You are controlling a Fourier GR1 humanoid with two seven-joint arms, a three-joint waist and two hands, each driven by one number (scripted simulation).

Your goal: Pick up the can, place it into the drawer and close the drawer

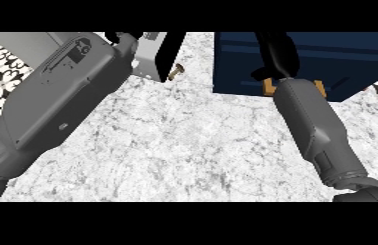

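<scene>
Grey-veined white marble counter (184, 139), black-and-white patterned surface (10, 71) at the far left edge

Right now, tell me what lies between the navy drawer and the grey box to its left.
Head view: only bare marbled counter between the navy drawer and the grey box; a small brass handle juts from the box.

drawer (345, 59) | dark blue, brass-handled | counter's far right | seemingly shut

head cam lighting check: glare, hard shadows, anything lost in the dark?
Head view: counter evenly lit, no glare, no distinct cast shadows; the black right hand has little contrast against the navy drawer; the left forearm blocks much of the left side.
</scene>
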